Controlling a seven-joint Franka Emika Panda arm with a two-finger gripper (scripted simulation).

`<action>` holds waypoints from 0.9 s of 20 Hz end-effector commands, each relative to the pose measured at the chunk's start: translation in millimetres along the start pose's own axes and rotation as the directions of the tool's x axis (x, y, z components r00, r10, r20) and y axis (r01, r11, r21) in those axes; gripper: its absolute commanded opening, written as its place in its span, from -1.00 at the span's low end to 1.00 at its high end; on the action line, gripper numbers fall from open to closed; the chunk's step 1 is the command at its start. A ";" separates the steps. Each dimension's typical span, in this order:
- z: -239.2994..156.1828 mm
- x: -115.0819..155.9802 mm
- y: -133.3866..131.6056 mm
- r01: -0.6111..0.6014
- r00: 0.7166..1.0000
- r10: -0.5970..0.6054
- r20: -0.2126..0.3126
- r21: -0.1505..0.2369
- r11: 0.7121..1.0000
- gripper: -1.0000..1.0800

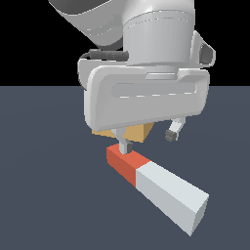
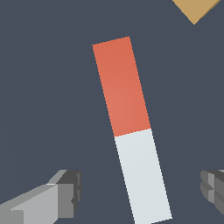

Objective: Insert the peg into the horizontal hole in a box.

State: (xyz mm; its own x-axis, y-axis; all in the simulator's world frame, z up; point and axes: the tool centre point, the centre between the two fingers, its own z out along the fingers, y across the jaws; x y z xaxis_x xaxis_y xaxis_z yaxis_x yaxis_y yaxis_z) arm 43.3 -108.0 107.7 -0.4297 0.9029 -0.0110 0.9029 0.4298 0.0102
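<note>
The peg lies flat on the dark floor, a pale grey-white bar with a red end pointing toward the box. In the wrist view the peg runs lengthwise between the two fingers. My gripper hangs open above the peg's red end, one finger close over the red part, the other finger off to the exterior view's right. The tan box sits behind the gripper, mostly hidden by the hand; only a corner of the box shows in the wrist view. The hole is hidden.
The arm's large white hand and wrist fill the upper middle of the exterior view. A dark blue-grey floor spreads around the peg and box.
</note>
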 end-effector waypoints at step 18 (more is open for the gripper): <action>36.1 -26.9 15.7 0.232 0.973 -0.232 -0.013 0.007 0.973 0.92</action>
State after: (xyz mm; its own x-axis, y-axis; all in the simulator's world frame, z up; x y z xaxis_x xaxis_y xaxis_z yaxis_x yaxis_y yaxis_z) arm 68.9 -125.6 72.3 -0.6251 0.7805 0.0003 0.7805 0.6251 0.0000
